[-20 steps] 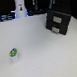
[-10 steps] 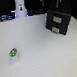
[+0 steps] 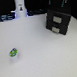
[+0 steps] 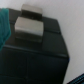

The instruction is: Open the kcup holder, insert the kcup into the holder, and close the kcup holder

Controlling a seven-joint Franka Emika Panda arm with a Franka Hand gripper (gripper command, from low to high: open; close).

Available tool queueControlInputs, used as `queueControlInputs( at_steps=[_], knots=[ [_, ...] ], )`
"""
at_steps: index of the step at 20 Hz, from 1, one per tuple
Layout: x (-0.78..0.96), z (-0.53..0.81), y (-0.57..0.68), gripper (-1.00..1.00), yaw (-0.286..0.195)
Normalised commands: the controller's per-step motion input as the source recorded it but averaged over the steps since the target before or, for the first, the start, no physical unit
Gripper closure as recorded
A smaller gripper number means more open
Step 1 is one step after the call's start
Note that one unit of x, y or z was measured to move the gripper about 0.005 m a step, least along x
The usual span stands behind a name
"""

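Note:
The kcup holder [image 3: 58, 21] is a black box with two light-marked drawer fronts, standing at the back of the white table on the exterior view's right; both drawers look closed. My gripper [image 3: 57, 2] hangs just above and behind it, dark and blurred, so I cannot tell how its jaws stand. The kcup [image 3: 14, 53], a small white pod with a green top, stands alone toward the front on the exterior view's left, far from the gripper. The wrist view shows the holder's black top [image 4: 37, 57] close up, with two grey handles beyond its far edge.
A white bottle-like object [image 3: 19, 7] with a blue base stands at the back on the exterior view's left. The white table [image 3: 45, 56] spreads between the pod and the holder. A teal surface [image 4: 5, 25] shows beside the holder in the wrist view.

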Motion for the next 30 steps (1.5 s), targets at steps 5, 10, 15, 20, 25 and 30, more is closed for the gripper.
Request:
queueControlInputs(
  at_steps=[5, 10, 15, 20, 25, 30],
  knots=[
    [-0.3, -0.39, 0.48, -1.0, -0.177],
    [-0.27, -0.45, 0.23, -1.0, -0.136],
    [-0.19, -0.41, 0.12, -1.0, -0.092],
    [-0.21, -0.42, 0.14, -1.0, -0.047],
    [-0.32, -0.5, 0.06, -1.0, 0.0],
    [-0.43, -0.43, 0.05, -1.0, 0.006]
  ],
)
